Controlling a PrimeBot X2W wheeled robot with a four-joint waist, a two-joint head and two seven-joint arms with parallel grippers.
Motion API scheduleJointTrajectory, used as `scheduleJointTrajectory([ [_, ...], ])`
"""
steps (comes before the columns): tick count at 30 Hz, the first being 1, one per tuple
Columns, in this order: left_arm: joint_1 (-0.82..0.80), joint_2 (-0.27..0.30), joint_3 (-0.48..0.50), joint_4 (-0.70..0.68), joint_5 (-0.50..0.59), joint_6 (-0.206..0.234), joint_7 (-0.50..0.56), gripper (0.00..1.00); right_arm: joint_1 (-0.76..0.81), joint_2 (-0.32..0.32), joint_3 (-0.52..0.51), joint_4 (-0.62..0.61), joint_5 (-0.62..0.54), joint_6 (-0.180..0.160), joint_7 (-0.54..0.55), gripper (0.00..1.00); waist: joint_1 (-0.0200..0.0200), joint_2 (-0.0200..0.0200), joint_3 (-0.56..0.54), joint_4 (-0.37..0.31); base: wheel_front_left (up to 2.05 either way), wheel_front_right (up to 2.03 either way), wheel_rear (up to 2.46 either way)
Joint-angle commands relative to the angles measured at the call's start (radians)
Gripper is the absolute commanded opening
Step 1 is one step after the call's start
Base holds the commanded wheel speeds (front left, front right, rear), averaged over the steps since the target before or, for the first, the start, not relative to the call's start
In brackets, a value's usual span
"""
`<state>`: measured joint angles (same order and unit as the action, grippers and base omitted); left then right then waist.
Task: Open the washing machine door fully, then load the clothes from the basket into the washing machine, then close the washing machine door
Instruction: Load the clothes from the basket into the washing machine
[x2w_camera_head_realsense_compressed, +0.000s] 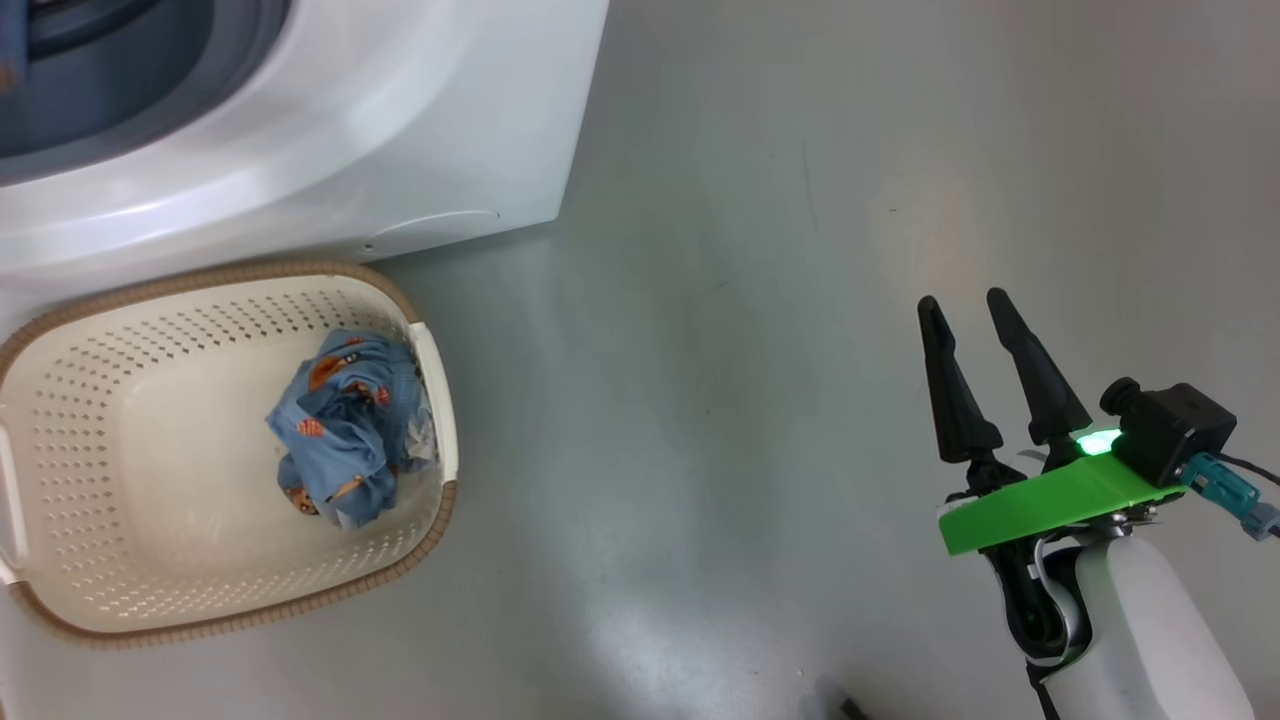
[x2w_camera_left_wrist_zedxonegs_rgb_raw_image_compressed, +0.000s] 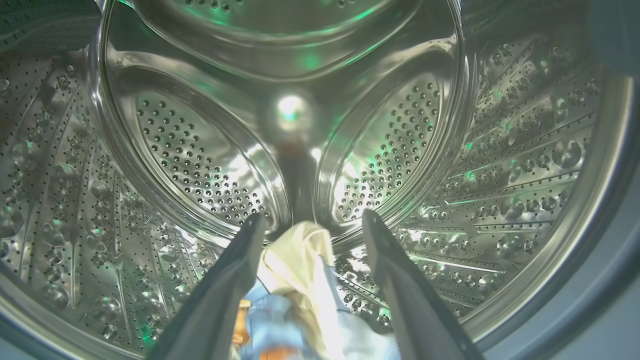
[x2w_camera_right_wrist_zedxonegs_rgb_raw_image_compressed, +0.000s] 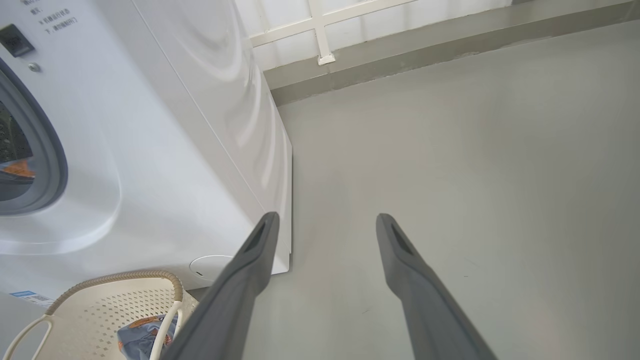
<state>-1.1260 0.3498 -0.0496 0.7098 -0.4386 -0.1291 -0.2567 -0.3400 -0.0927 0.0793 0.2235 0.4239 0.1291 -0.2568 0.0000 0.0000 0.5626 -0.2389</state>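
- In the drum: your left pincer (x2w_camera_left_wrist_zedxonegs_rgb_raw_image_compressed: 312, 220) reaches into the steel drum (x2w_camera_left_wrist_zedxonegs_rgb_raw_image_compressed: 190, 160) of the washing machine (x2w_camera_head_realsense_compressed: 350, 130), fingers spread wide and gripping nothing. A cream piece (x2w_camera_left_wrist_zedxonegs_rgb_raw_image_compressed: 300, 255) and a light-blue garment (x2w_camera_left_wrist_zedxonegs_rgb_raw_image_compressed: 272, 310) lie low between the fingers, close to their base.
- That patch is blurred, so you cannot tell whether the cloth is free of the fingers.
- Risk one: if fabric is caught on a finger, pulling the left pincer back could drag it out over the drum's lip and onto the floor (x2w_camera_head_realsense_compressed: 750, 300).
- Risk two: the cloth sits by the pincer's base rather than beyond its tips. Left that shallow, an edge could be pinched when the door is shut.
- Outside: your right pincer (x2w_camera_head_realsense_compressed: 963, 302) hangs over the floor, fingers parted and empty. The basket (x2w_camera_head_realsense_compressed: 200, 285) is well off to its left, and the washing machine is ahead and to its left.
- Risk three: the blue bundle (x2w_camera_head_realsense_compressed: 345, 440) in the basket is pressed against the wall nearest the right pincer. A grab there could snag the rim and tip or shove the light basket.
- Count: two pincers, one washing machine, one basket, one blue bundle to load, and in the drum one cream piece and at least one blue garment.
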Motion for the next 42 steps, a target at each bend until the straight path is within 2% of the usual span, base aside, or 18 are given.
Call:
scheduleJointTrajectory([
  [1,0.024,0.04,0.013,-0.022,-0.006,-0.002,-0.005,1.0,-0.002,-0.004,0.019,-0.02,-0.005,0.002,-0.005,1.0,0.0,0.0,-0.003,0.004,0.0,0.0,0.0],
  [11,0.055,0.026,0.001,-0.003,-0.029,-0.002,-0.005,1.0,-0.004,-0.011,0.021,-0.019,-0.006,0.002,-0.005,1.0,0.0,0.0,-0.009,0.018,0.0,0.0,0.0],
  [18,0.137,-0.009,0.019,-0.036,-0.029,-0.002,-0.005,1.0,0.002,-0.02,0.018,-0.012,-0.008,0.002,-0.005,1.0,0.0,0.0,-0.037,0.04,0.0,0.0,0.0],
  [37,0.592,-0.151,0.112,-0.212,0.048,-0.002,-0.005,1.0,0.096,-0.091,0.002,0.022,0.004,0.002,-0.005,1.0,0.0,0.0,-0.25,0.144,0.0,0.0,0.0],
  [42,0.701,-0.173,0.125,-0.266,0.075,-0.002,-0.005,1.0,0.134,-0.111,0.001,0.031,0.012,0.002,-0.005,1.0,0.0,0.0,-0.314,0.173,0.0,0.0,0.0],
])
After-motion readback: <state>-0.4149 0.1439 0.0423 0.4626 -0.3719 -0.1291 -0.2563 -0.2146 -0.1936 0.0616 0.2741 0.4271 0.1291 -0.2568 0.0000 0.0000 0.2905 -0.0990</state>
